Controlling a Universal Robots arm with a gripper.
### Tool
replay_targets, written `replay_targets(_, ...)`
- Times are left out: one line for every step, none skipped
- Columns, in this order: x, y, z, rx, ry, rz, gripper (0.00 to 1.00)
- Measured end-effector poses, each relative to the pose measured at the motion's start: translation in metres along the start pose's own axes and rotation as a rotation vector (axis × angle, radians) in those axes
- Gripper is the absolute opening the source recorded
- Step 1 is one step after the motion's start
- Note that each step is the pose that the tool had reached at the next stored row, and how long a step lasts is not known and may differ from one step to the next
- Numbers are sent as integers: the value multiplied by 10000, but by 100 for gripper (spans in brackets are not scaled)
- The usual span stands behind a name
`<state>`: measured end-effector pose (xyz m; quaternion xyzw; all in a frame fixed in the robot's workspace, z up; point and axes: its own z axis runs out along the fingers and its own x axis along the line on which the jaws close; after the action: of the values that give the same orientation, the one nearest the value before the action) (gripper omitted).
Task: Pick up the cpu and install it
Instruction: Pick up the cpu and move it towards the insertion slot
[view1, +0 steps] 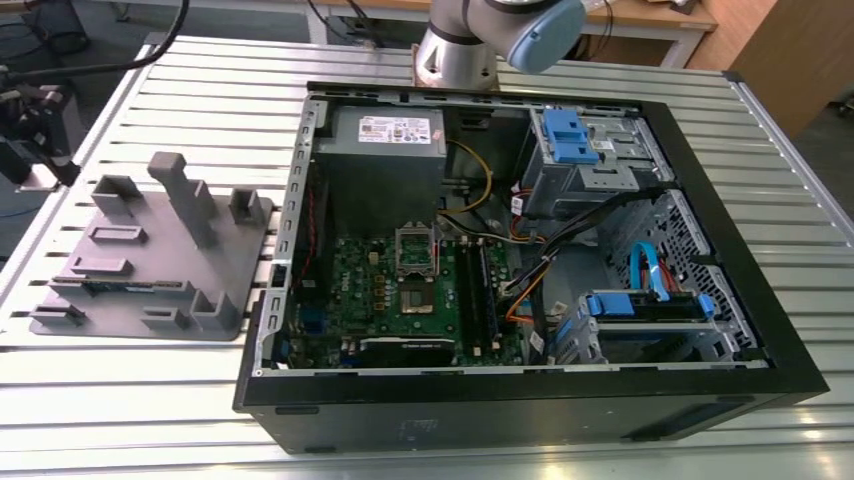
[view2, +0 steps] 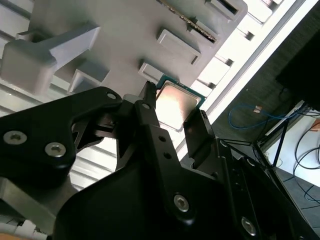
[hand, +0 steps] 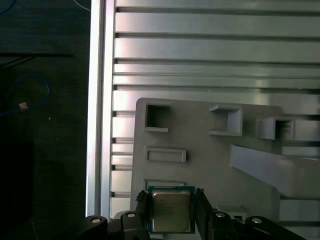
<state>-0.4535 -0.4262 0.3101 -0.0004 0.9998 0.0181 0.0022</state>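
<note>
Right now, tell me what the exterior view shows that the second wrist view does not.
Exterior view adds: the open computer case, its green board and the robot arm. Second wrist view adds: the silver chip, clamped between the fingers of the gripper. Both share: the grey tray on the slatted metal table.

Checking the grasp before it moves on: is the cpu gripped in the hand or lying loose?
Gripped: in both wrist views the hand has fingers against opposite edges of the cpu. Lifted off the grey tray: yes.
</note>
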Motion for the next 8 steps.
replay_targets(-1, 2, -45, 0, 0, 0, 47)
replay_targets(-1, 3, -91, 0, 1, 0, 47)
replay_targets(-1, 5, -133, -1, 0, 0, 47)
replay_targets(-2, 7, -179, -1, -1, 0, 47)
replay_targets(-3, 8, -220, 0, 1, -1, 47)
replay_targets(-3, 9, -256, 0, 1, 0, 47)
replay_targets(-3, 10, -284, 0, 1, 0, 47)
replay_targets(-4, 11, -306, -1, 0, 0, 47)
